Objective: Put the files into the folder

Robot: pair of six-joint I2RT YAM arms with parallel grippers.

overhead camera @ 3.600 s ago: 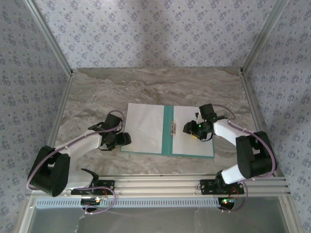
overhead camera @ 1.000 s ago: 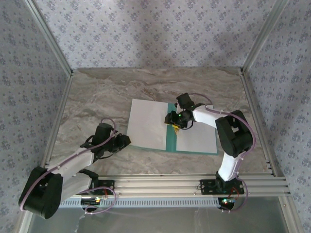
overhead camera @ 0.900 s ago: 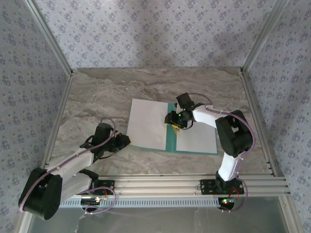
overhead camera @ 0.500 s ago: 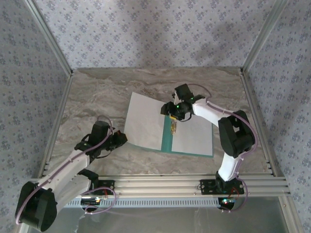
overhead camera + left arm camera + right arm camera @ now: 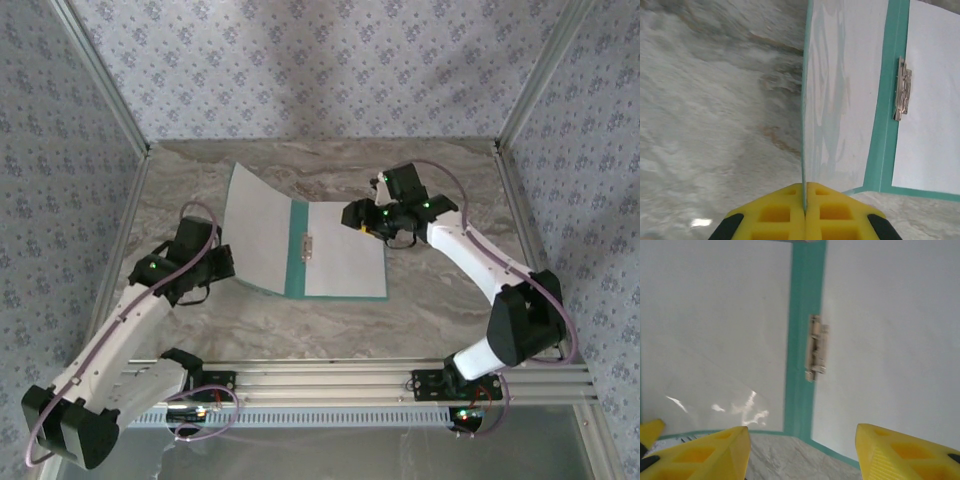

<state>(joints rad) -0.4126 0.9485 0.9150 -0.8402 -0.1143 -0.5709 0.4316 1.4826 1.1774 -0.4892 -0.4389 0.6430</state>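
Your folder (image 5: pixel 294 262) lies open on the marble table (image 5: pixel 450 290), left of centre, with its metal clip (image 5: pixel 816 347) on the teal spine. The files (image 5: pixel 345 255) are inside it: one white sheet lies flat on the right half, the other lies against the left cover (image 5: pixel 255 225), which is tilted up off the table. Your left gripper (image 5: pixel 804 192) has its yellow jaws pinched tight on that raised cover's outer edge. Your right gripper (image 5: pixel 801 429) hangs over the far edge of the right half, jaws apart and holding nothing.
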